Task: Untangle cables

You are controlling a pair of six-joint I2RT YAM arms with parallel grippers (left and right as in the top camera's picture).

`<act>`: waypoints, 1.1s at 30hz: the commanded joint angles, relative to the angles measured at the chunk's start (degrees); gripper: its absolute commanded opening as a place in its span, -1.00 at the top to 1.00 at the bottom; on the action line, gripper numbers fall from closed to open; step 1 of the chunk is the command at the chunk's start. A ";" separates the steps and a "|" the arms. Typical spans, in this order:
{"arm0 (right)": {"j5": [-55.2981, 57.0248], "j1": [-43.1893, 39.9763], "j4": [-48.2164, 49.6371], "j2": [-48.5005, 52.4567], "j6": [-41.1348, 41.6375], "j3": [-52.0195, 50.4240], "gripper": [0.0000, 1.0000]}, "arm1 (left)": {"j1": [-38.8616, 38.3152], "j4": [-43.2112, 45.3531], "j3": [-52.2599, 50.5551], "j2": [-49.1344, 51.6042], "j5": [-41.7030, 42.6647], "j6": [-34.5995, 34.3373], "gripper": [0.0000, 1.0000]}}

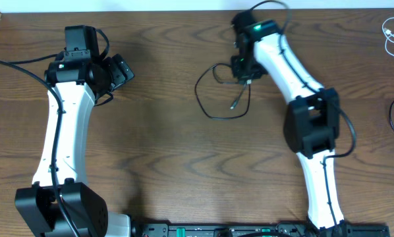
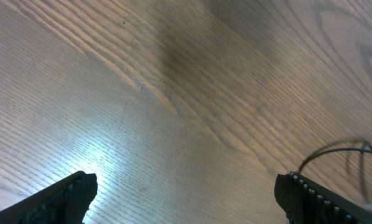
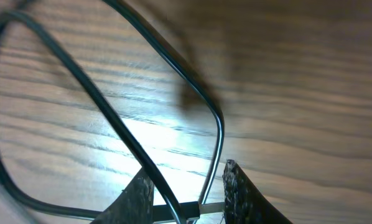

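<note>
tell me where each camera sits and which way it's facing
overhead: fixed above the table, looking straight down; shows the left arm, right arm, left gripper, right gripper, black cable and white cable.
left wrist: on the left arm, angled down at bare wood; its open fingers sit in the bottom corners.
right wrist: on the right arm, close to the table; its fingers flank the black cable.
shared: overhead and right wrist both show the black cable's loop.
</note>
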 commanded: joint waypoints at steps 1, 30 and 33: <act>-7.10 -1.73 0.31 -1.97 -3.61 0.57 0.98 | 0.24 -0.33 -0.22 -0.90 0.09 -0.11 -0.93; -17.31 -23.93 -7.41 -12.85 -20.70 -0.79 0.63 | 0.24 -0.33 -0.22 -0.90 0.09 -0.13 -0.93; -16.26 -20.57 -7.26 -12.68 -26.23 -2.43 0.40 | 0.24 -0.33 -0.22 -0.90 0.09 -0.11 -0.93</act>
